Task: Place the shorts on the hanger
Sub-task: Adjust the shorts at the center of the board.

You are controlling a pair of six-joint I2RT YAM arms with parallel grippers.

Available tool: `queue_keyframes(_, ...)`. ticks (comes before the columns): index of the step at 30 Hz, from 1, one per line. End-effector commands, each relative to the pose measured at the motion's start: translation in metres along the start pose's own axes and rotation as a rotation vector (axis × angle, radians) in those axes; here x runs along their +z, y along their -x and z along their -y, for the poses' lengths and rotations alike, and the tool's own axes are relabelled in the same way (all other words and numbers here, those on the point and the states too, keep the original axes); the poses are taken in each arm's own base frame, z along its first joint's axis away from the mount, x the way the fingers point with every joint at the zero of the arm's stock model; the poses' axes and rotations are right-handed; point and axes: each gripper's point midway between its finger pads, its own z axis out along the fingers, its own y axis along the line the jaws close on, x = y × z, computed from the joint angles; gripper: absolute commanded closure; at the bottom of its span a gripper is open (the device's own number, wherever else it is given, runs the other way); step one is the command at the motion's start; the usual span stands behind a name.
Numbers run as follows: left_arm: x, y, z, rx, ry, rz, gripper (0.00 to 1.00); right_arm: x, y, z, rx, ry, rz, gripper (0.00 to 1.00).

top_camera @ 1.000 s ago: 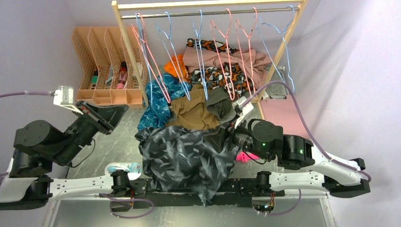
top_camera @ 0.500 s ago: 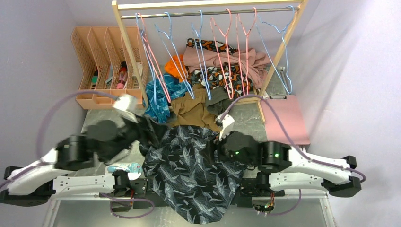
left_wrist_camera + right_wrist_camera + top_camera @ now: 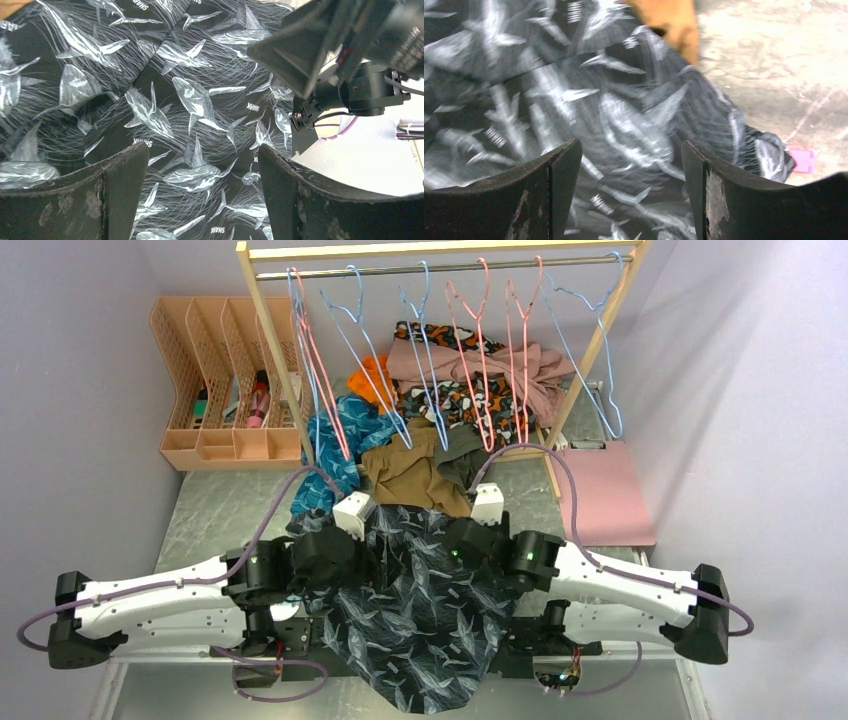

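Both arms are being brought in over the shorts (image 3: pixel 420 610). A second ago the left arm (image 3: pixel 300 565) was folded back at the left edge, and the cloth was bunched rather than flattened.

At the near edge of the worktop (image 3: pixel 215 515) the shorts are lying spread out, with their lower part drooping over the edge. In both wrist views the jaws are being held wide apart above the printed fabric, so nothing is being pinched. The right arm (image 3: pixel 500 550) is being moved, judging by the blur in its view.

Beyond the shorts, a brown garment (image 3: pixel 410 475) and a teal garment (image 3: pixel 325 455) are lying heaped. Farthest off, the hanger (image 3: pixel 424 370) is hanging untouched on the rail (image 3: pixel 430 262).

The task is judged barely begun: the shorts are being laid out, while gripping, lifting and hanging are all left to do.
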Motion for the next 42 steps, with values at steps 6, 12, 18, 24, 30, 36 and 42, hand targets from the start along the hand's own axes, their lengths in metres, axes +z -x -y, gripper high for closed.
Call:
queue_keyframes(6,0.029,-0.013,0.011,-0.125,-0.057,0.026,0.15,0.037,-0.005,0.054,0.170,-0.148,-0.069,0.00)
queue_keyframes(12,0.036,-0.029,-0.001,-0.182,-0.027,0.009,0.17,0.044,-0.023,0.032,0.186,-0.007,-0.146,0.33)
queue_keyframes(18,0.033,-0.034,-0.008,-0.220,-0.042,0.028,0.17,0.015,-0.016,-0.014,0.155,0.242,-0.108,0.90)
queue_keyframes(24,0.029,-0.027,-0.002,-0.256,-0.070,0.040,0.16,-0.030,0.000,-0.085,0.023,0.550,-0.020,1.00)
queue_keyframes(30,0.023,-0.033,-0.013,-0.385,0.033,-0.007,0.12,-0.051,-0.026,-0.148,-0.189,0.720,0.027,1.00)
queue_keyframes(36,0.003,-0.036,-0.043,-0.480,0.152,0.009,0.12,-0.080,-0.084,-0.198,-0.412,0.931,0.003,1.00)
queue_keyframes(42,-0.018,-0.025,-0.063,-0.518,0.161,0.091,0.12,-0.103,-0.110,-0.206,-0.528,1.058,-0.075,0.20)
